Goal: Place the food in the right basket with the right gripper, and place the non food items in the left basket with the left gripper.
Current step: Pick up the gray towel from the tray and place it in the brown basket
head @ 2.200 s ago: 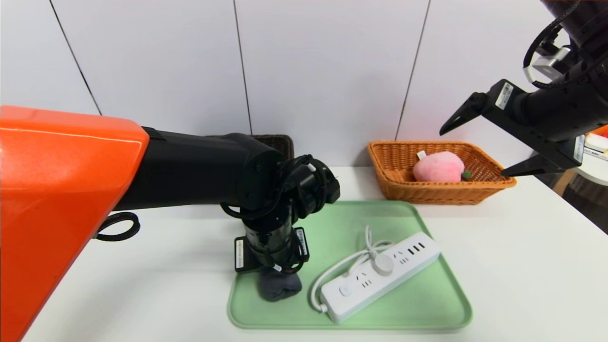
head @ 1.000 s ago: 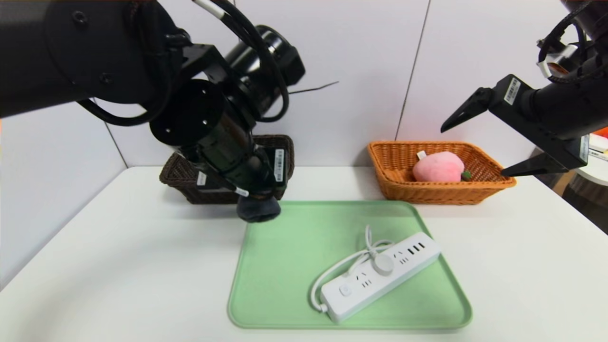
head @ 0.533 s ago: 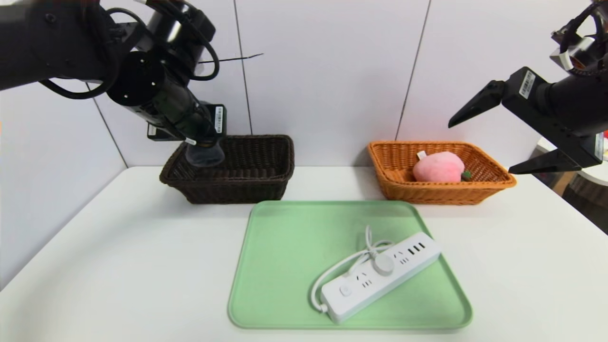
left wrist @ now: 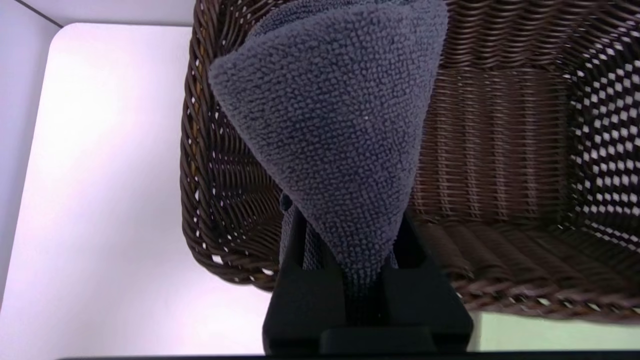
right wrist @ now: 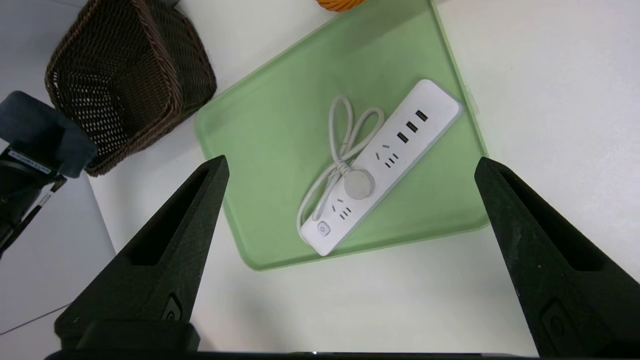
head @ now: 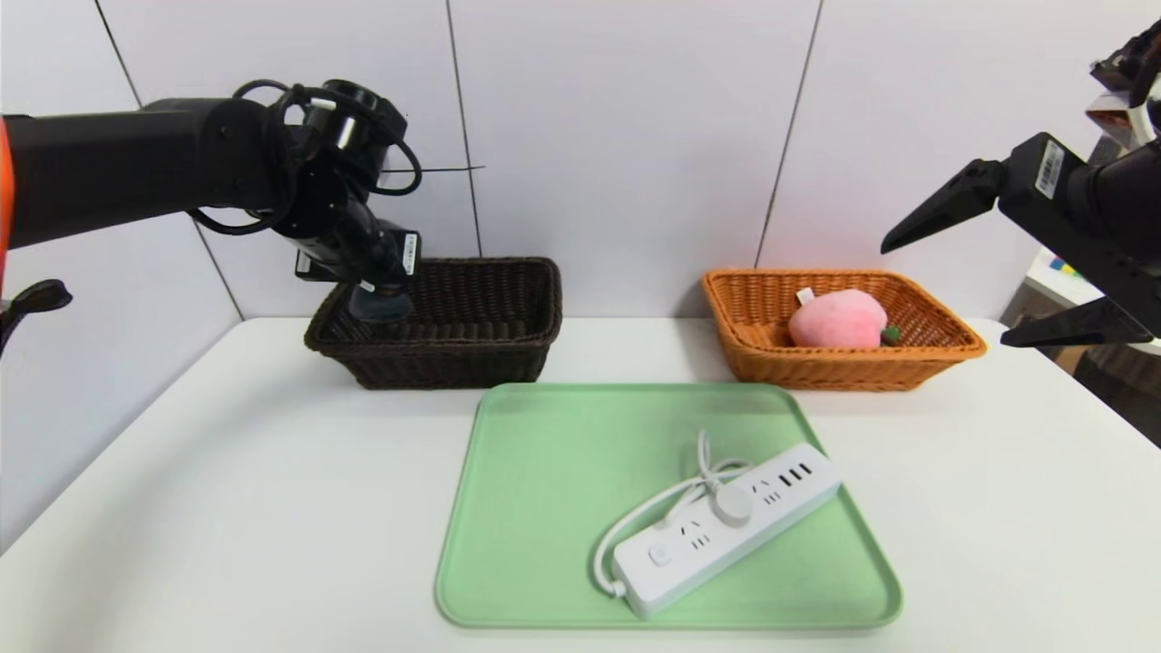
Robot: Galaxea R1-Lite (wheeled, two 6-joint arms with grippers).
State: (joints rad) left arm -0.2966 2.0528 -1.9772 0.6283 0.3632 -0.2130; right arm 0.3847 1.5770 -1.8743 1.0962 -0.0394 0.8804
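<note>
Head view: can see peach (head: pixel 836 319) sitting in tan basket (head: pixel 843 373), at far right of tabletop (head: pixel 272 508). Food part looks done. Can see towel (head: pixel 381 307) in left tool (head: pixel 388 288), above the left end of dark basket (head: pixel 453 365), at far left. Not released, so count as in progress, nearly there. Also see strip (head: pixel 726 535) lying on green tray (head: pixel 562 508), near side, toward the right. Not started on that one. Right tool (head: pixel 943 295) hanging open off to the right, near tan basket, holding nothing; mark as idle.

Left wrist view: clearly gripping towel, fingers closed tight on the cloth, with a wide fold spreading out over dark basket. Would judge placement as good enough to let go, maybe a bit lower first to avoid draping over the rim.

Right wrist view: jaws wide apart, nothing between. Strip slanted on tray, cord (right wrist: pixel 332 125) looped beside and partly over it, no tool touching.

Tally: peach done, towel about to be dropped in, strip left to do, probably with left tool. Roughly past halfway, at a guess.
</note>
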